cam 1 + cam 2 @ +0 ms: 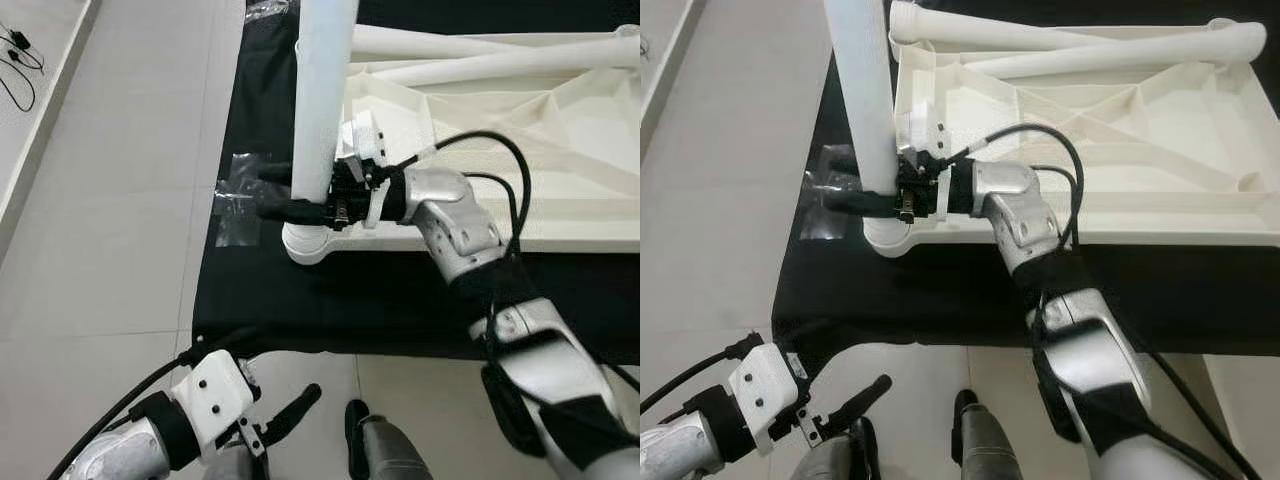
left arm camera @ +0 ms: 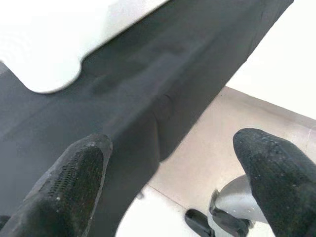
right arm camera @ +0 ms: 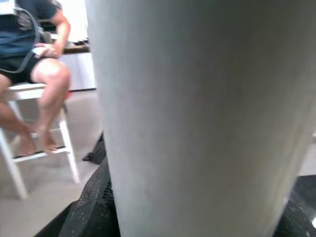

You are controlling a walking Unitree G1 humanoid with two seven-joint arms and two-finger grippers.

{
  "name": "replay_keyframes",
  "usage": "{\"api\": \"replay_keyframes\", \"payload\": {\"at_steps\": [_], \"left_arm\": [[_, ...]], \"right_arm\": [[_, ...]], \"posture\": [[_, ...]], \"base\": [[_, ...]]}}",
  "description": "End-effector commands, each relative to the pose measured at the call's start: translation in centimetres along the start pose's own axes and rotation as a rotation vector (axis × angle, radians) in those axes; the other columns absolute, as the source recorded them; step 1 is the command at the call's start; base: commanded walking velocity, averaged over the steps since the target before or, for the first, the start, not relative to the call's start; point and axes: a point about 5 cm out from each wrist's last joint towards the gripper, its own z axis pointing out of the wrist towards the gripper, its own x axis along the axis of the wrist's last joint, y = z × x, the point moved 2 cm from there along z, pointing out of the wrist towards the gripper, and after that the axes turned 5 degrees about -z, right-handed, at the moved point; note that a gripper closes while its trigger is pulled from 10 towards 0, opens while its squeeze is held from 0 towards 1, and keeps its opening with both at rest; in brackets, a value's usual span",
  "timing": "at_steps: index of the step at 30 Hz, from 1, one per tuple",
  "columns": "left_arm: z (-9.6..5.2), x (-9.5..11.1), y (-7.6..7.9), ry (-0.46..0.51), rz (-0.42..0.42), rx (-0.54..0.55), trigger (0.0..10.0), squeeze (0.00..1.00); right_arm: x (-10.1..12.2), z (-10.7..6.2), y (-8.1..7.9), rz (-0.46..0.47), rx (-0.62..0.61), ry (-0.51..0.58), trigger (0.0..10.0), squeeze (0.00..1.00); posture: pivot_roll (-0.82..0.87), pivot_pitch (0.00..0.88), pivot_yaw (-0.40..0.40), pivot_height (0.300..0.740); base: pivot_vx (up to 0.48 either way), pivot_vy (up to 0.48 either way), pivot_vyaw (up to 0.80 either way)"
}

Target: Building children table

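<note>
The white plastic table top (image 1: 1160,140) lies upside down on a black cloth (image 1: 330,300). A white table leg (image 1: 322,100) stands upright in the corner socket (image 1: 310,243) nearest me. My right gripper (image 1: 265,190) is shut on that leg just above the socket, one black finger on each side; the right wrist view shows the leg (image 3: 197,118) pressed close. Two more white legs (image 1: 1060,40) lie across the far side of the table top. My left gripper (image 2: 173,168) hangs low over the cloth's near edge, open and holding nothing.
A patch of clear tape (image 1: 235,200) sticks to the cloth beside the socket. Pale tiled floor (image 1: 120,250) lies to the left, with cables (image 1: 15,60) on a white surface at the far left. A person (image 3: 39,64) sits on a white stool.
</note>
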Motion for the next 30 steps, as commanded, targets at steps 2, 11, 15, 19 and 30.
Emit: {"api": "replay_keyframes", "payload": {"at_steps": [2, 11, 15, 19, 30], "left_arm": [[-0.4, -0.2, 0.4, -0.028, -0.017, -0.015, 10.0, 0.0], [-0.2, -0.4, 0.3, -0.031, -0.015, -0.012, 10.0, 0.0], [-0.1, -0.7, 0.0, -0.034, -0.008, -0.005, 10.0, 0.0], [0.4, -1.3, -0.9, -0.039, 0.011, 0.01, 10.0, 0.0], [0.9, -1.6, -2.6, -0.03, 0.003, 0.091, 10.0, 0.0]], "right_arm": [[-6.6, -1.8, -2.7, 0.168, -0.068, -0.261, 10.0, 0.0], [-7.9, -1.0, -5.7, 0.198, -0.383, -0.493, 10.0, 0.0], [-7.2, 0.2, -7.2, 0.281, -0.598, -0.501, 10.0, 0.0], [-7.5, 0.5, -5.4, 0.307, -0.778, -0.477, 10.0, 0.0], [-8.2, 0.2, -5.3, 0.286, -0.836, -0.486, 10.0, 0.0]], "posture": [[0.03, 0.496, 0.001, 0.74], [0.01, 0.478, -0.019, 0.74], [0.01, 0.469, -0.021, 0.74], [0.01, 0.42, -0.022, 0.74], [0.01, 0.372, -0.018, 0.74]], "base": [[0.0, 0.0, 0.0], [0.0, 0.0, 0.0], [0.0, 0.0, 0.0], [0.0, 0.0, 0.0], [0.0, 0.0, 0.0]]}}
